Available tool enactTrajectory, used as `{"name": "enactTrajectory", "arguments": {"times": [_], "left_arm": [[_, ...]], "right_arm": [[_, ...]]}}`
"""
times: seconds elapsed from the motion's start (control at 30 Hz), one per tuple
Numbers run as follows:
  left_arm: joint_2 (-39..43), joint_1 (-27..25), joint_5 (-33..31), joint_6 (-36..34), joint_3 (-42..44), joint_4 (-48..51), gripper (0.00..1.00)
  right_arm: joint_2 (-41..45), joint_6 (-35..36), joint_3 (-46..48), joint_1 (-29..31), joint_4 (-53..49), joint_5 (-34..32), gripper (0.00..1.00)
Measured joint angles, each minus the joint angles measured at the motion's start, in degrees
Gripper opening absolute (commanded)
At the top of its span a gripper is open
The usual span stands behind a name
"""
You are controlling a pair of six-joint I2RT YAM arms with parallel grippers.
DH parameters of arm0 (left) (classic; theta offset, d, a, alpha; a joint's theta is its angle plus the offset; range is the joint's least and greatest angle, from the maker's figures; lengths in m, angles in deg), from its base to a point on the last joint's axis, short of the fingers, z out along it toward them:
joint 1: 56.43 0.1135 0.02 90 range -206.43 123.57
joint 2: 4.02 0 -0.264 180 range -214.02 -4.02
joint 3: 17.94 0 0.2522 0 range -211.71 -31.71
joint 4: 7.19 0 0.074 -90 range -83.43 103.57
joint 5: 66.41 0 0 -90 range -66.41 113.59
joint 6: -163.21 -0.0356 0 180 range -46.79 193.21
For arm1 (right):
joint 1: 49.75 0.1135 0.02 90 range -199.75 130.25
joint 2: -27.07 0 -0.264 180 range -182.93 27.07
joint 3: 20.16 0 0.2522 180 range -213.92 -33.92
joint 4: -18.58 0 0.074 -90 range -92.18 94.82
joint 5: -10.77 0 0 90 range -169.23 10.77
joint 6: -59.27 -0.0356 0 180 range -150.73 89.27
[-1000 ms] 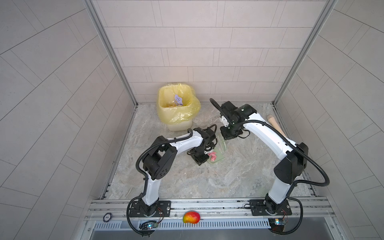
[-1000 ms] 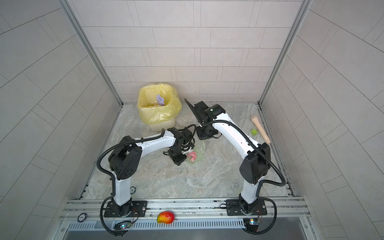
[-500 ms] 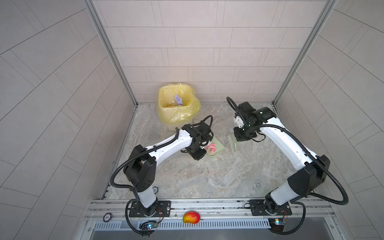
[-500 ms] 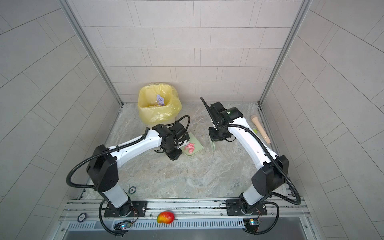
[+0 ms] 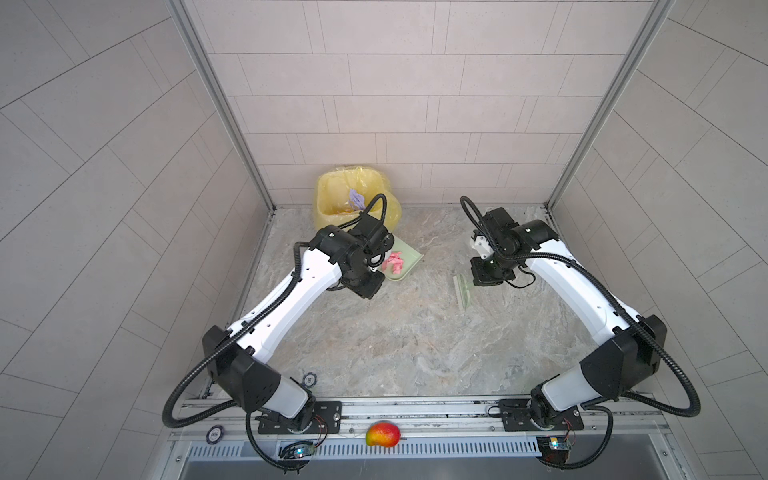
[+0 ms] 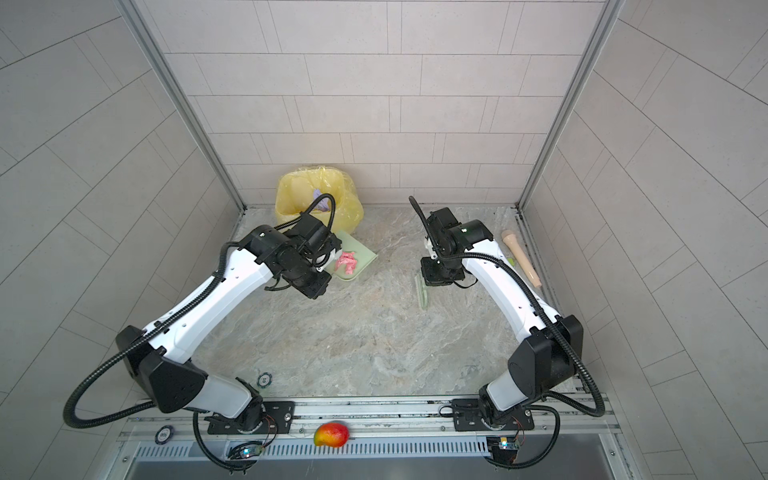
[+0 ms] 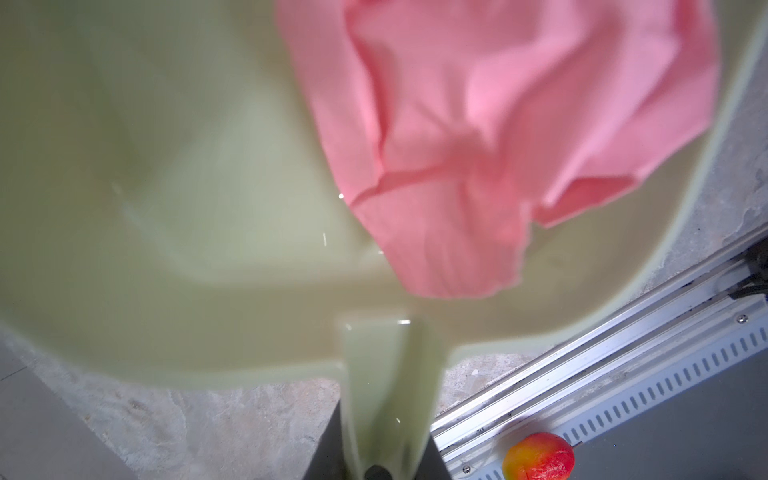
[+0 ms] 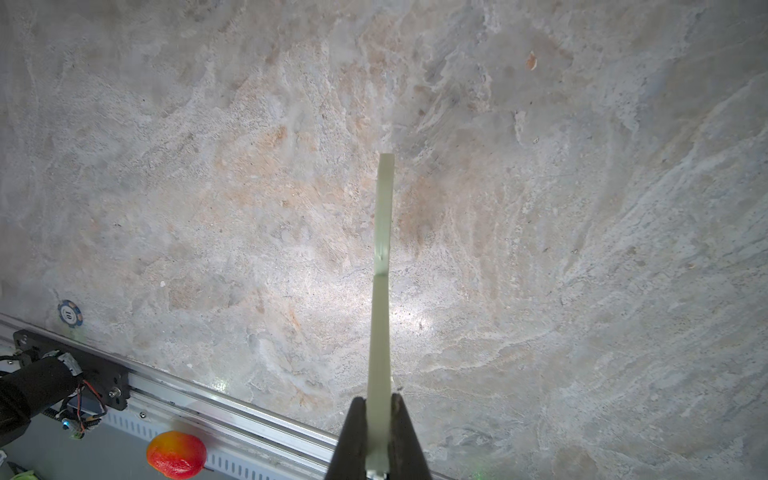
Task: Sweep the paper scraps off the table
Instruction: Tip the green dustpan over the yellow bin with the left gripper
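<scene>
Pink paper scraps [image 5: 394, 262] [image 7: 478, 137] lie in a pale green dustpan [image 5: 409, 258] [image 6: 362, 254], held tilted above the table [image 5: 395, 332] just in front of the yellow bin. My left gripper [image 7: 384, 453] is shut on the dustpan's handle [image 7: 390, 386]. A lavender scrap [image 5: 356, 198] sits inside the bin. My right gripper [image 8: 379, 415] is shut on a thin pale green brush [image 8: 383, 232] [image 5: 462, 289], which hangs over bare table to the right of the dustpan.
The yellow-lined bin [image 5: 332, 203] stands at the back left corner. A wooden handle [image 6: 521, 262] and a small green cube [image 6: 510, 262] lie by the right wall. A poker chip [image 5: 308, 379] is near the front rail, and a mango [image 5: 382, 434] rests to the right of the chip.
The left arm has carried the dustpan with the pink scraps back and left toward the bin. The right arm has drawn the brush away to the right.
</scene>
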Motion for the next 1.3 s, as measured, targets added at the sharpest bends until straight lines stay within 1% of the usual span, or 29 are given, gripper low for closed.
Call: {"name": "enactTrajectory", "arguments": {"times": [0.2, 0.4, 0.67, 0.8, 1.0, 1.3], "left_arm": [[0.3, 6.5, -1.9, 0.9, -4.4, 3.6, 0.0], [0.8, 13.2, -3.6, 1.7, -8.3, 4.7, 0.0], [0.1, 20.6, -5.7, 1.7, -15.5, 6.0, 0.0], [-1.5, 23.6, -7.3, 1.4, -17.5, 6.7, 0.0], [-6.9, 26.0, -10.8, 0.0, -21.7, 7.9, 0.0], [-17.1, 26.5, -17.7, -2.7, -34.8, 8.5, 0.0]], "right_arm": [[-0.2, 1.4, -0.8, -1.6, 0.3, 2.5, 0.0], [-2.0, 3.0, -2.4, -3.7, 0.6, 5.4, 0.0], [-4.6, 4.4, -3.4, -6.1, 0.2, 9.1, 0.0], [-5.9, 5.3, -4.9, -7.1, -0.7, 10.3, 0.0], [-6.0, 6.5, -5.7, -8.3, -1.8, 11.5, 0.0], [-6.0, 6.7, -5.3, -8.7, -2.9, 12.2, 0.0]]}}
